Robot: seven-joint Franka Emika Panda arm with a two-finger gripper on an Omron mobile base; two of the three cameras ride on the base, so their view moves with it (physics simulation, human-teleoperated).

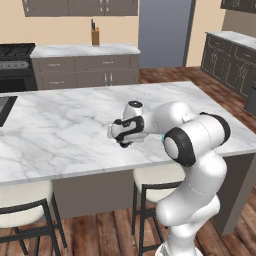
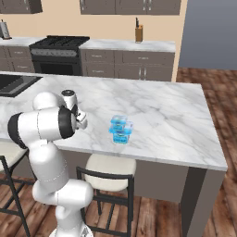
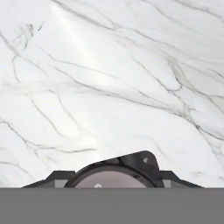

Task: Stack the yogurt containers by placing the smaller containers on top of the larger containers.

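The smaller container, a round dark cup (image 3: 114, 174) with a pale grey top, sits between my gripper's (image 3: 114, 183) two dark fingers (image 3: 56, 179), which are shut on it just above the marble. From the left base, the hand (image 1: 123, 136) hangs low over the island's near half. The larger container, a translucent light-blue tub (image 2: 121, 129), stands upright on the island (image 2: 157, 111) near its front edge, a short way to the right of the hand (image 2: 79, 118). My forearm hides the tub in the left base view.
A sink (image 2: 14, 83) is set into the island's left end. Stools (image 2: 109, 173) stand under the near edge, one right below the tub. Behind are a stove (image 2: 58, 53), a back counter and a knife block (image 2: 138, 33).
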